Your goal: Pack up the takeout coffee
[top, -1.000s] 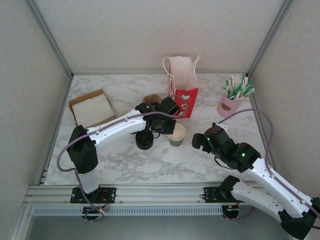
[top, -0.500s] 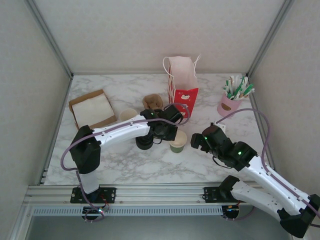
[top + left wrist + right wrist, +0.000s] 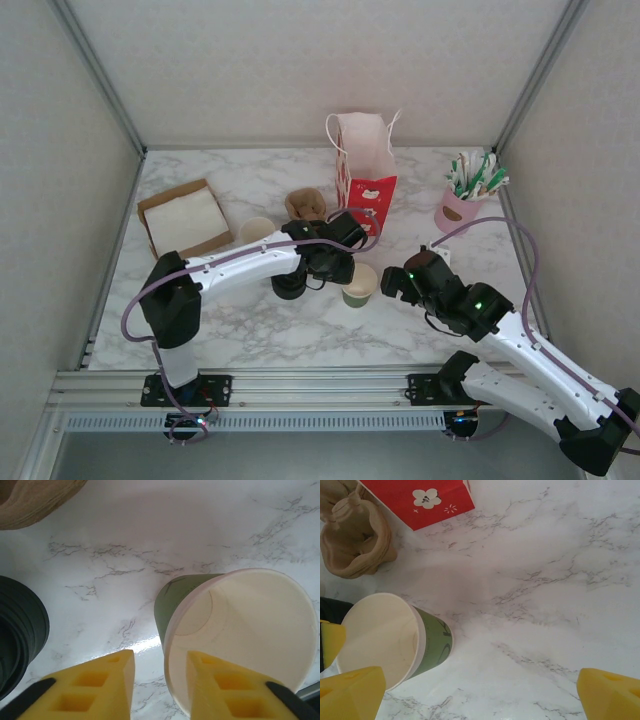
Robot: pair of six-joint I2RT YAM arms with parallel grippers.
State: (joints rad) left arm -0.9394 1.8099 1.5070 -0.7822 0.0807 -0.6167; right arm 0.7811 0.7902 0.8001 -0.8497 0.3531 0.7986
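Currently see cup (image 3: pixel 357 285) upright on marble table (image 3: pixel 250 330), near centre, mouth open: olive-green paper side, cream inside, rolled rim. My left gripper (image 3: pixel 160 680) at narrow gap, yellow recessed fingers straddling near rim, one outside, one over mouth; contact I cannot tell. Right gripper (image 3: pixel 480 690) spread wide, empty, just right of cup. Black ridged lid stack (image 3: pixel 17 630) just left. Brown pulp carrier (image 3: pixel 352 550) and red paper bag (image 3: pixel 415 497), white flower print, behind.

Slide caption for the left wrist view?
Left hand open astride the rim of a lidless green cup on marble table, black lids at left.
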